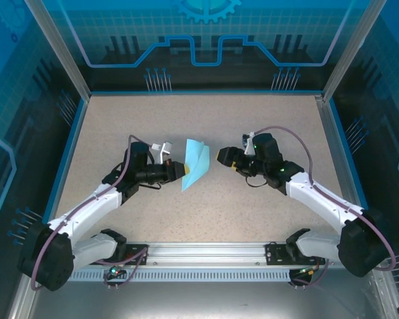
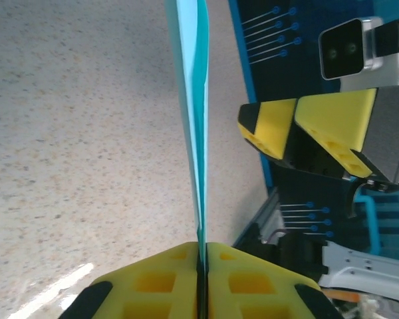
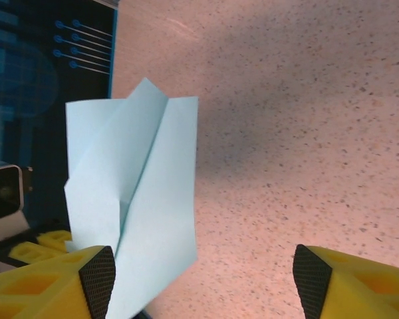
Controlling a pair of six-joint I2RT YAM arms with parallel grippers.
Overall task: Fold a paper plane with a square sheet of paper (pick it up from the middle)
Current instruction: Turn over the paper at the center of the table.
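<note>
centre of the top view: the left gripper [image 1: 178, 171] is pinched tight on the left edge of the light cyan paper plane [image 1: 197, 161], holding it on edge over the speckled table [image 1: 253, 219]. just right, the right gripper [image 1: 221, 157] gapes wide, empty, not touching the paper.

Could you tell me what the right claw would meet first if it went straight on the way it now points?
Probably the folded cyan paper, held upright in the shut left claw, just ahead of the open right claw, though depth is unclear.
</note>
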